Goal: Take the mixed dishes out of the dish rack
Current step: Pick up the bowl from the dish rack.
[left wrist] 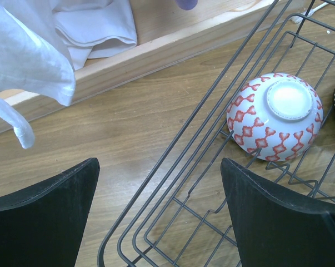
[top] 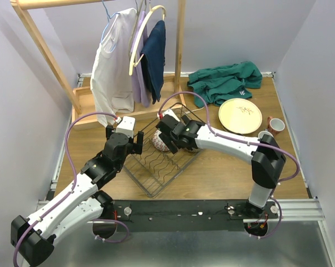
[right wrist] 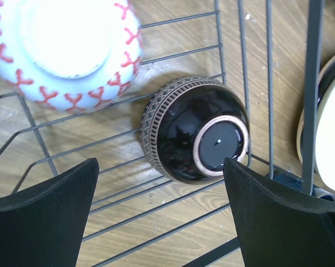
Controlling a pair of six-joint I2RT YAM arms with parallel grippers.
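Note:
The black wire dish rack [top: 139, 182] sits mid-table. Inside it, a white bowl with a red pattern [top: 160, 143] lies upside down, and a dark bowl [right wrist: 195, 128] lies tipped beside it near the rack's right wall [right wrist: 311, 83]. My left gripper [top: 137, 142] hovers open over the rack's left rim [left wrist: 147, 177], with the patterned bowl [left wrist: 275, 117] ahead to the right. My right gripper [top: 168, 133] is open just above the dark bowl, nothing between its fingers [right wrist: 45, 222]. A cream plate [top: 239, 115], a red cup [top: 275, 125] and a grey cup [top: 265, 135] stand on the table to the right.
A wooden clothes rack [top: 42, 47] with hanging garments [top: 114, 61] stands at the back left, its base board [left wrist: 156, 47] close to the left gripper. A green cloth [top: 225, 80] lies at the back right. The cream plate's edge [right wrist: 334, 139] shows just outside the rack wall.

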